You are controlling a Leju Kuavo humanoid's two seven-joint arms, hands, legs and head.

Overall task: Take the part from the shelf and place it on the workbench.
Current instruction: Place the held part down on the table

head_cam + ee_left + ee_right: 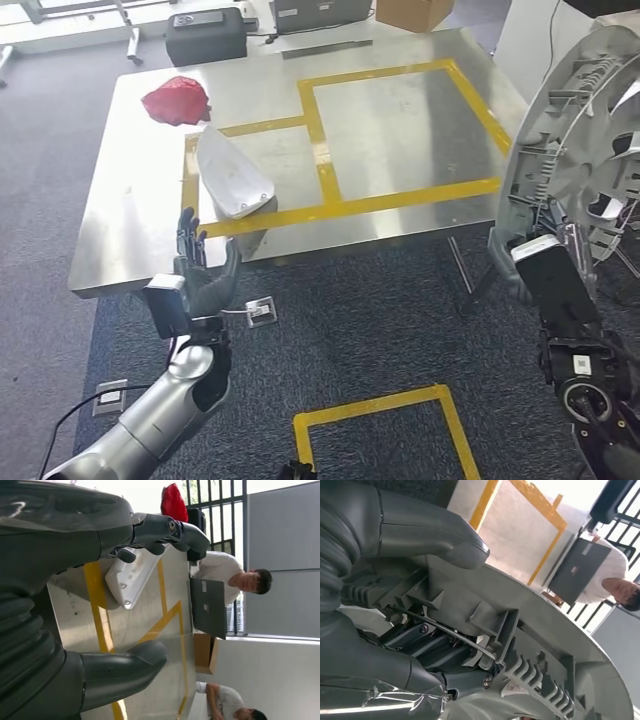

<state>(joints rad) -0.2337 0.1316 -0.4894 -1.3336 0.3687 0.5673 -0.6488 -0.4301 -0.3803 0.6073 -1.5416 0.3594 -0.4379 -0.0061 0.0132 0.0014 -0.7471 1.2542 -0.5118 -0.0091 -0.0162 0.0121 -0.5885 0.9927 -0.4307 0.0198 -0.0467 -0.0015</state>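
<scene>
Left hand (198, 268): raised just in front of the near edge of the workbench (136, 220), fingers apart, holding nothing. In the left wrist view its thumb (124, 672) and dark fingers (170, 532) stand well apart with the bench top between them.

Workbench: steel top marked with yellow tape lines (324, 165). A red cloth (176, 100) lies near the far left corner. A white moulded cover (232, 178) rests near the front edge, just beyond the left hand and partly across the tape. Two people sit behind the bench, one at a laptop (208, 608).

Right hand (528, 255): grips the part, a grey wheel cover (581, 120), by its rim. It is held on edge, off the right end of the bench and above the floor, not yet over the top. In the right wrist view the thumb (433, 530) lies on the ribbed back face, fingers behind the rim and its wire ring (444, 630).

Handling, as judged: the wheel cover is thin plastic, light, broad and somewhat flexible; spokes and clip tabs may crack under a hard squeeze. The ribbed rim offers the stiffest hold. Lower it flat inside a taped box.
</scene>
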